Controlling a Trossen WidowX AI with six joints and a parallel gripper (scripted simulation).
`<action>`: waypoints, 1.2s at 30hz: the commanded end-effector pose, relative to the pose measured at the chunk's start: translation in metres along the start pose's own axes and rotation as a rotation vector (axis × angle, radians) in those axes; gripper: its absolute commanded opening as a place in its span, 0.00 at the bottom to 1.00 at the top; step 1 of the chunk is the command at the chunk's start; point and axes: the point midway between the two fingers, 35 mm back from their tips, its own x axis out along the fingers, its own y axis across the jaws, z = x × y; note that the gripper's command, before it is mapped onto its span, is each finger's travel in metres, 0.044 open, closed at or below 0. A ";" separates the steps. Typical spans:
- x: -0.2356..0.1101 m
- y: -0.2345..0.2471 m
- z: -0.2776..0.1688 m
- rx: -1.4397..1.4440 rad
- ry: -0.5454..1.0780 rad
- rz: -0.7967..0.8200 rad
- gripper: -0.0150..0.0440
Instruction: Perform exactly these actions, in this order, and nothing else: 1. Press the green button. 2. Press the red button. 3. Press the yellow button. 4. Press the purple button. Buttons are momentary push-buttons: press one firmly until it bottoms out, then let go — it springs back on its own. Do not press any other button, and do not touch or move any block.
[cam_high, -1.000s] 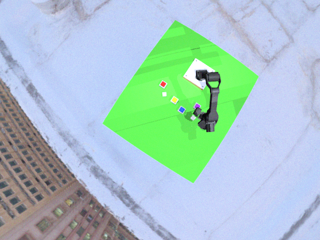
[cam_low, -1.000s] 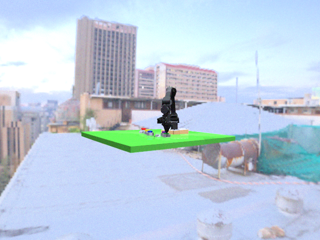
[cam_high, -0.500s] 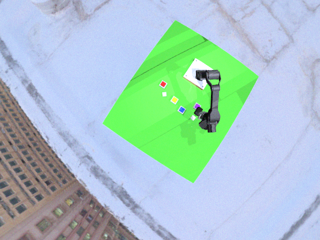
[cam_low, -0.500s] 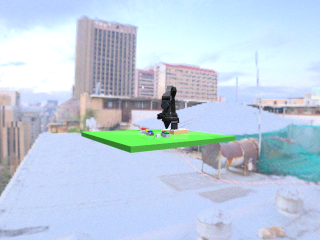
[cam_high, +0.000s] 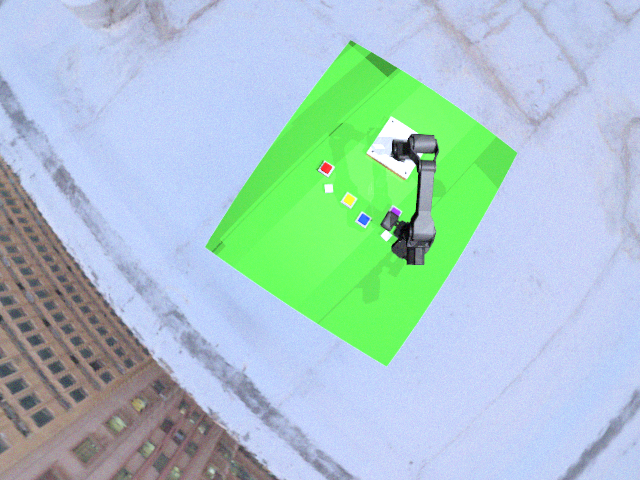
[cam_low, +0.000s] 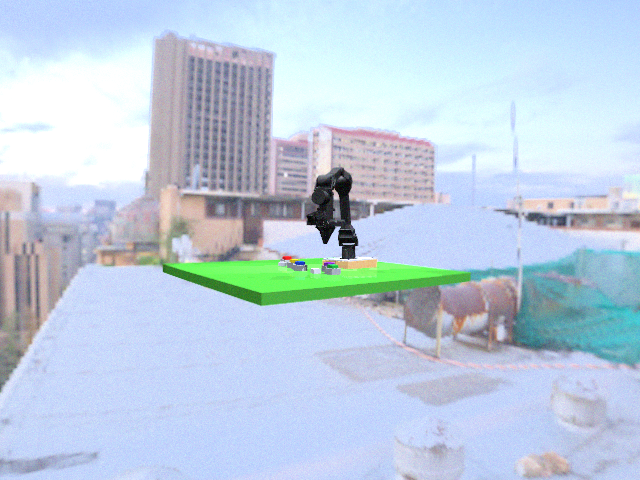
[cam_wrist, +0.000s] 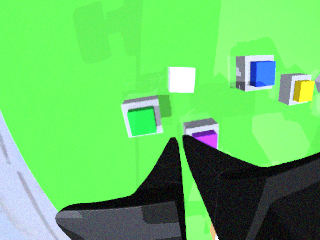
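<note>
In the wrist view, the green button sits in a grey housing just left of and beyond my fingertips. The purple button lies just right of them. The blue button and the yellow button lie farther right. The red button is farthest along the row. My gripper is shut on nothing and hangs above the table, pointing down between the green and purple buttons. The arm hides the green button in the top view.
A white block lies just beyond the green and purple buttons. A second white block lies near the red button. The arm's base stands on a white plate. The green table ends in open edges all round.
</note>
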 end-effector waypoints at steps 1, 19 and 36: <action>0.001 -0.056 0.017 0.013 -0.003 -0.030 0.29; -0.003 -0.304 -0.018 0.018 0.010 -0.023 0.29; 0.052 -0.369 -0.071 0.020 0.006 -0.028 0.29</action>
